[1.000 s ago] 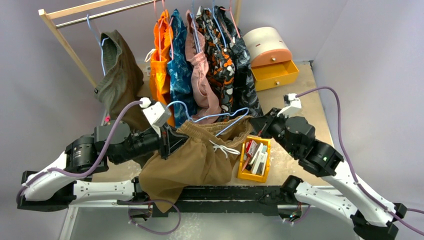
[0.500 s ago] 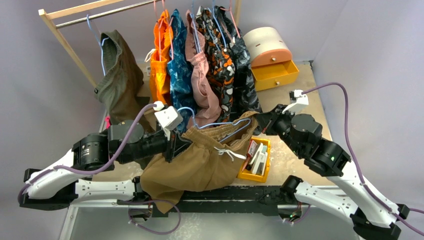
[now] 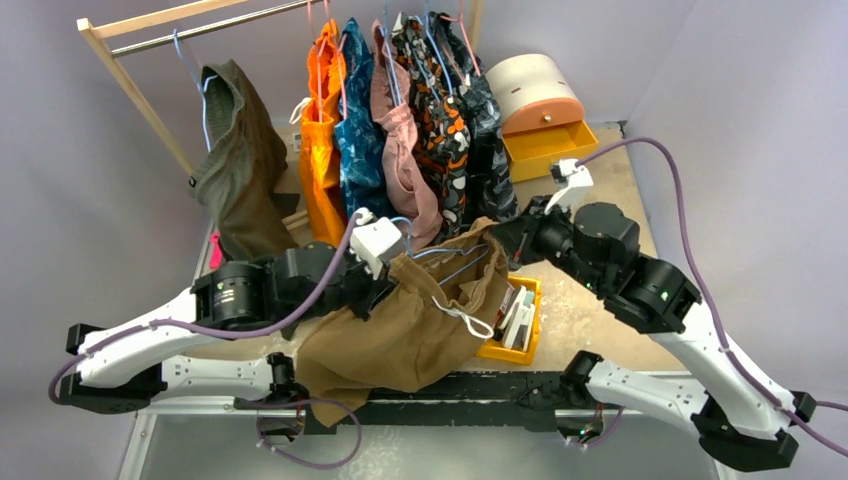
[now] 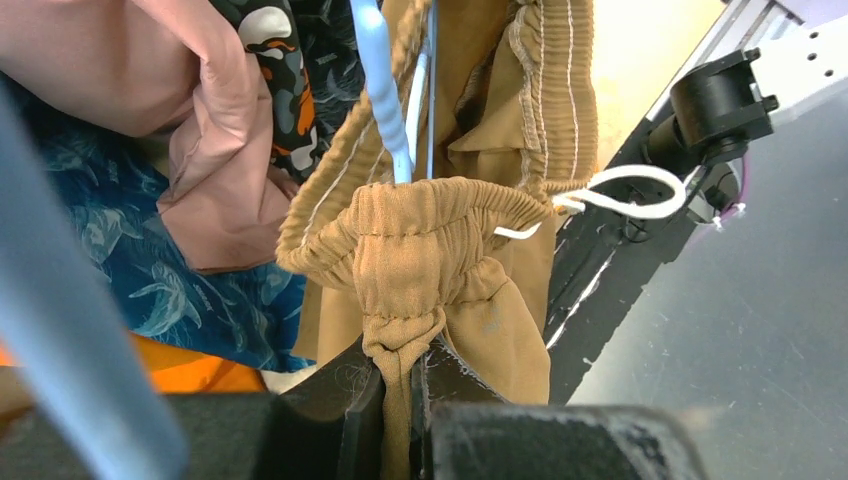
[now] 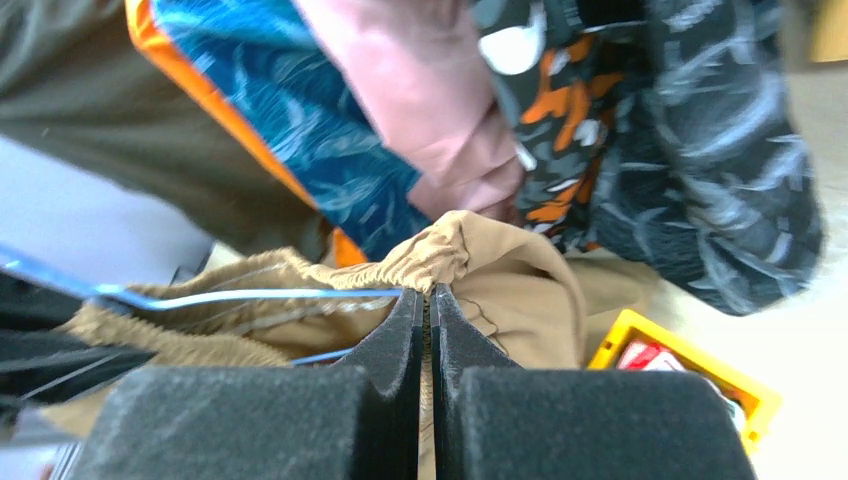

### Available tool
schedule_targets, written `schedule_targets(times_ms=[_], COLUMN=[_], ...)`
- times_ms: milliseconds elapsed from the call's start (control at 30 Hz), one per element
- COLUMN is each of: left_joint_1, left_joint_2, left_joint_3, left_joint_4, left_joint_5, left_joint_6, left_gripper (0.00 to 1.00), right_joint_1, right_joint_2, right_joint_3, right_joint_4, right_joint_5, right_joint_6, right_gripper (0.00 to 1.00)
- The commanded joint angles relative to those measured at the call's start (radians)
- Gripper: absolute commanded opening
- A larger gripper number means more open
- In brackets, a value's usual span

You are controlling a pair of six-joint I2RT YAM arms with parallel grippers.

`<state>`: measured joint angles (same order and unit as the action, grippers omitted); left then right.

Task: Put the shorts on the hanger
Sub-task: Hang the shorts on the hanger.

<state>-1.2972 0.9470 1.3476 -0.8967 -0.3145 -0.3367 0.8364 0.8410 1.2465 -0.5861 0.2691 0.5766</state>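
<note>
Though hidden overhead, left tool [image 4: 398, 378] pinching shorts [image 4: 432, 215], hanger [image 4: 377, 80] inside them

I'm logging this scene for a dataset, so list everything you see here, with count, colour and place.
shorts: one, tan-brown, front middle, held up by both claws
drawstring: one, white, dangling from the waistband
hanger: one, light blue, running into the shorts' waistband
hung clothes: six, olive, orange, blue, pink, two dark patterned, on the rack
rack: one, wood with metal rail, back left
drawer box: one, cream, yellow drawer open, back right
bin: one, yellow, holding small items, right of the shorts
table: one, tan, under everything
left claw: one, black, shut on the waistband
right claw: one, black, shut on the waistband
</note>
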Motion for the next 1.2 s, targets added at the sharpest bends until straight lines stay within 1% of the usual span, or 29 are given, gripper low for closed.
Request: schedule_targets(times_ms=[0, 167, 267, 333, 433, 467, 533, 667, 700, 833, 1000, 1067, 1167], left_joint_1=[0.003, 0.002, 0.003, 0.002, 0.002, 0.002, 0.002, 0.002, 0.002, 0.003, 0.001, 0.003, 0.002], left_joint_2=[0.001, -0.010, -0.033, -0.041, -0.030, -0.028, -0.035, -0.081, -0.094, -0.122, -0.085, -0.064, -0.061], left_joint_3=[-0.020, -0.071, -0.093, -0.068, 0.013, 0.036, 0.048, -0.033, -0.054, -0.077, 0.029, 0.057, 0.024], left_joint_4=[0.140, 0.335, 0.455, 0.516, 0.528, 0.526, 0.530, 0.552, 0.555, 0.571, 0.586, 0.597, 0.639], left_joint_5=[-0.044, -0.036, -0.007, 0.010, 0.053, 0.070, 0.102, 0.134, 0.125, 0.073, 0.026, 0.018, 0.008], left_joint_6=[0.026, 0.046, 0.064, 0.092, 0.125, 0.132, 0.140, 0.131, 0.126, 0.116, 0.163, 0.172, 0.167], left_gripper=[0.00, 0.00, 0.00, 0.00, 0.00, 0.00, 0.00, 0.00, 0.00, 0.00, 0.00, 0.00, 0.00], right_joint_1=[-0.002, -0.002, -0.002, -0.002, -0.002, -0.002, -0.002, -0.002, -0.002, 0.000, 0.000, 0.000, -0.001], right_joint_2=[0.039, 0.103, 0.130, 0.153, 0.205, 0.218, 0.227, 0.233, 0.247, 0.280, 0.295, 0.297, 0.292], right_joint_3=[0.048, 0.023, 0.051, 0.134, 0.323, 0.372, 0.416, 0.357, 0.344, 0.309, 0.451, 0.473, 0.405], right_joint_4=[0.094, 0.316, 0.451, 0.513, 0.568, 0.583, 0.618, 0.593, 0.575, 0.577, 0.566, 0.585, 0.605], right_joint_5=[-0.280, -0.530, -0.626, -0.668, -0.745, -0.756, -0.725, -0.572, -0.568, -0.666, -0.761, -0.811, -0.850], right_joint_6=[-0.034, -0.021, -0.009, -0.016, -0.047, -0.050, -0.047, -0.023, -0.019, -0.010, -0.055, -0.051, -0.022], right_gripper=[0.00, 0.00, 0.00, 0.00, 0.00, 0.00, 0.00, 0.00, 0.00, 0.00, 0.00, 0.00, 0.00])
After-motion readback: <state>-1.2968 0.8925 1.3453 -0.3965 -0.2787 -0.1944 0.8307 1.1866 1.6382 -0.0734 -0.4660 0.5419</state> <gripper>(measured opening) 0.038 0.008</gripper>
